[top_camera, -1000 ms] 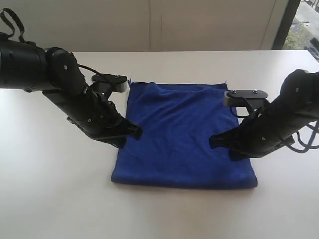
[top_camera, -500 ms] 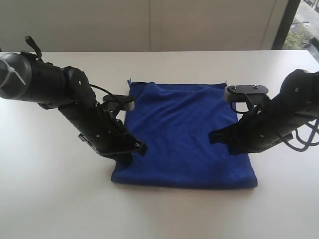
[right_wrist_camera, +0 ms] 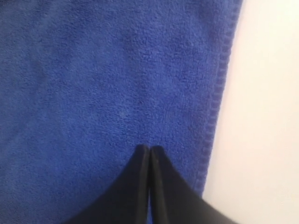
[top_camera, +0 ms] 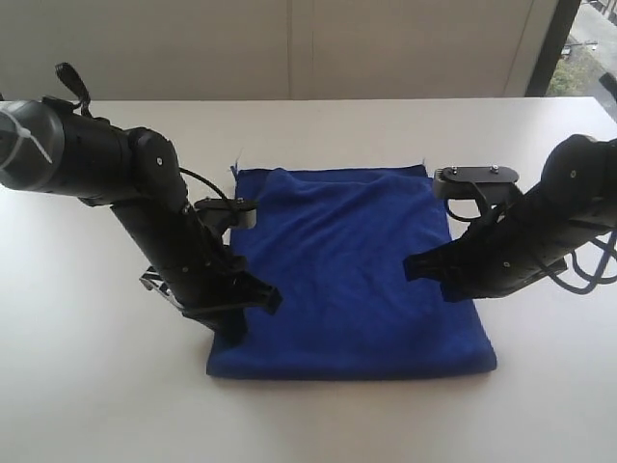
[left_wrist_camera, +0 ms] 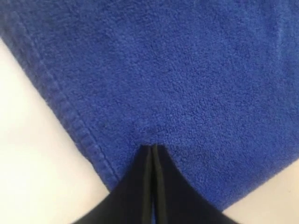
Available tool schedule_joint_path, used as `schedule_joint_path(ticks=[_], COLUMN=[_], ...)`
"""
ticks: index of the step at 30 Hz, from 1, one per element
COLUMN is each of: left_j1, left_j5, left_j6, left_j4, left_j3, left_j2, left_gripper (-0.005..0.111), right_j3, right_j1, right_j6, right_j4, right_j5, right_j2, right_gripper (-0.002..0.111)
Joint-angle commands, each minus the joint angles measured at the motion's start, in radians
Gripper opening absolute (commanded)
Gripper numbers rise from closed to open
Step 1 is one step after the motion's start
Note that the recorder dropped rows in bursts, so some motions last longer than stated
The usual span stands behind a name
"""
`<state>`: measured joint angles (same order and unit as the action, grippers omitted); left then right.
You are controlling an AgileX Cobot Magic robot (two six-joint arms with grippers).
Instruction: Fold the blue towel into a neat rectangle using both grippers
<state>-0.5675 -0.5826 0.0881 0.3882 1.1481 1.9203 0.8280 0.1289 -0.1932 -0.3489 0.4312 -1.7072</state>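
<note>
The blue towel [top_camera: 347, 260] lies flat on the white table [top_camera: 96, 386] as a squarish folded sheet, with a small white label [top_camera: 235, 166] at its far left corner. My left gripper [top_camera: 234, 331] is shut, its tips pressed down on the cloth just inside the left hem near the front corner. The left wrist view shows the closed left gripper [left_wrist_camera: 153, 148] on the towel [left_wrist_camera: 187, 70] with a slight pucker at the tips. My right gripper [top_camera: 422, 275] is shut too and rests on the towel's right side. In the right wrist view the right gripper [right_wrist_camera: 149, 150] touches the towel [right_wrist_camera: 93, 70] beside its stitched hem.
Bare white tabletop [right_wrist_camera: 266, 116] surrounds the towel on all sides. A pale wall [top_camera: 289, 48] runs behind the table's far edge, and a window [top_camera: 588, 48] shows at the back right. Both black arms slant down over the towel's sides.
My left gripper has slid toward the table's front along the towel's left edge, and the towel's left side and far edge shifted forward with it. The right arm has barely moved.
</note>
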Motion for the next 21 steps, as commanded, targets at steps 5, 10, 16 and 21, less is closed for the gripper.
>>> schedule_joint_path(ticks=[5, 10, 16, 21], left_j1=[0.002, 0.035, 0.139, 0.222], left_j5=[0.067, 0.037, 0.013, -0.080], left_j6=[-0.006, -0.003, 0.005, 0.113], left_j4=[-0.063, -0.056, -0.051, 0.038], left_j3=[-0.004, 0.092, 0.225, 0.346], left_j2=[-0.134, -0.150, -0.124, -0.024], left_gripper=[0.000, 0.000, 0.000, 0.000], right_j3=[0.021, 0.098, 0.189, 0.259], right_j1=[0.000, -0.004, -0.077, -0.132], right_j6=[0.021, 0.040, 0.040, 0.040], right_j4=[0.010, 0.010, 0.012, 0.012], right_j5=[0.006, 0.046, 0.058, 0.053], right_j2=[0.058, 0.082, 0.058, -0.003], right_gripper=[0.000, 0.000, 0.000, 0.000])
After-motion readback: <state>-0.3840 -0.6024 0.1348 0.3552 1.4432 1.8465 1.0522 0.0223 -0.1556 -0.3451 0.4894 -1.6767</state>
